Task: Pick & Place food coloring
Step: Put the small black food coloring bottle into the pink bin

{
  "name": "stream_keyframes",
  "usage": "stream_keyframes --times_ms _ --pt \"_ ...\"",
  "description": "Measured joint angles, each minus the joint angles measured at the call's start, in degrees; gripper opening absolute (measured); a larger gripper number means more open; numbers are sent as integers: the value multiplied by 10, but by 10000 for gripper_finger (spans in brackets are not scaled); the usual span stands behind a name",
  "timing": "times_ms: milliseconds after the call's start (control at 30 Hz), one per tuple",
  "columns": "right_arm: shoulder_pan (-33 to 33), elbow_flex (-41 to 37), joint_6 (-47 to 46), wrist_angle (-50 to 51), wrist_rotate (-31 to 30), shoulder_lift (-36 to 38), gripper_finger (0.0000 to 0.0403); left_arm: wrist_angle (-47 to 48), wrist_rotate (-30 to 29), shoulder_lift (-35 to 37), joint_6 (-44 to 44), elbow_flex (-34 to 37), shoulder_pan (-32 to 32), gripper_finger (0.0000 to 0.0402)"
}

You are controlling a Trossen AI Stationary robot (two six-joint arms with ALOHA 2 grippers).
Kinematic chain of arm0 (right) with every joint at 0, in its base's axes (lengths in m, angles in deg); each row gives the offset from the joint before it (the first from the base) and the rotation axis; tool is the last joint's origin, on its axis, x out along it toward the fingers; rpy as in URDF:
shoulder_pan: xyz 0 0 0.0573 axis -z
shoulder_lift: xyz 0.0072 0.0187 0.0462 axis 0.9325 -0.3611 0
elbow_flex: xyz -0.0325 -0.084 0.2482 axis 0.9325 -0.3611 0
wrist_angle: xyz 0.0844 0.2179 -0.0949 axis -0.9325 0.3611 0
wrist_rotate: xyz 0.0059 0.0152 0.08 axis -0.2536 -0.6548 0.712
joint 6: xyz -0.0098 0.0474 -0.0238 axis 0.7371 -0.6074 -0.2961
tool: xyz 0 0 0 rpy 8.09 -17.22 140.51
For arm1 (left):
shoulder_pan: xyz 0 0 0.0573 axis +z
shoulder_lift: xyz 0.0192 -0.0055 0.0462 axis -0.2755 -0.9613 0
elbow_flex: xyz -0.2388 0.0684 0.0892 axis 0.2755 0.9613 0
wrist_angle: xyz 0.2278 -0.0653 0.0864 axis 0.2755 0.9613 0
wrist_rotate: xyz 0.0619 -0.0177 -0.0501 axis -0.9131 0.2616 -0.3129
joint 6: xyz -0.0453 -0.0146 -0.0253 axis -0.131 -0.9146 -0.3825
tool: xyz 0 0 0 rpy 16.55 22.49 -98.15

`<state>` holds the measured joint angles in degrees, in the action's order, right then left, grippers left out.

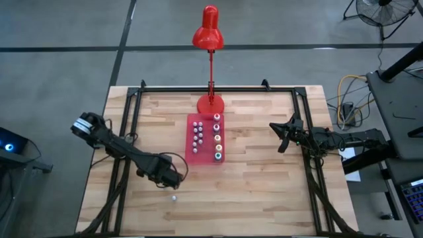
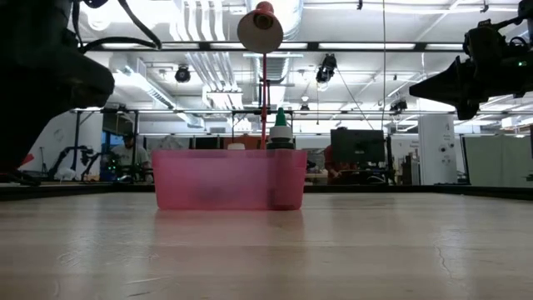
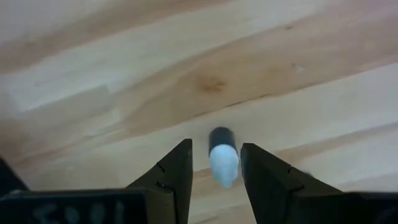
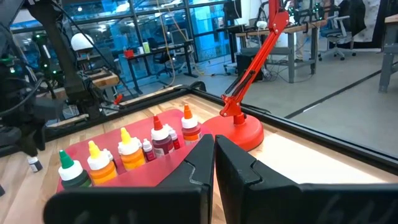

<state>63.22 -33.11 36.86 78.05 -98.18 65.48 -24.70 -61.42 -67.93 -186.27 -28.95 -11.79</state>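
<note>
Left end effector (image 3: 214, 171) low over desk (image 1: 264, 192), fingers apart w/ small whitish-capped bottle (image 3: 222, 157) standing between them, near front-left of red tray (image 1: 192, 156). Right end effector (image 4: 214, 149) raised, fingers together, right side.

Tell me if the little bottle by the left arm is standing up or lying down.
Standing up. The small bottle stands upright on the bare table, between the fingers of the open left end effector, outside the red tray.

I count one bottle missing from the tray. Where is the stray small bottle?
In the high view, the stray small bottle stands on the table, near the front edge, just ahead of the left end effector and apart from the red tray.
</note>
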Motion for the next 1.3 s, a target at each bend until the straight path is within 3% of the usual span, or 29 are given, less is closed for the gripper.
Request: stream_keyframes --times_ms 767,1100,1300 --pt "0 0 0 0 0 0 9 -35 16 -36 -21 -2 -22 106" --pt "0 0 0 0 0 0 9 -34 -12 -36 -8 -1 -23 27" --pt "0 0 0 0 0 0 9 -33 -12 -36 10 -5 -21 27"
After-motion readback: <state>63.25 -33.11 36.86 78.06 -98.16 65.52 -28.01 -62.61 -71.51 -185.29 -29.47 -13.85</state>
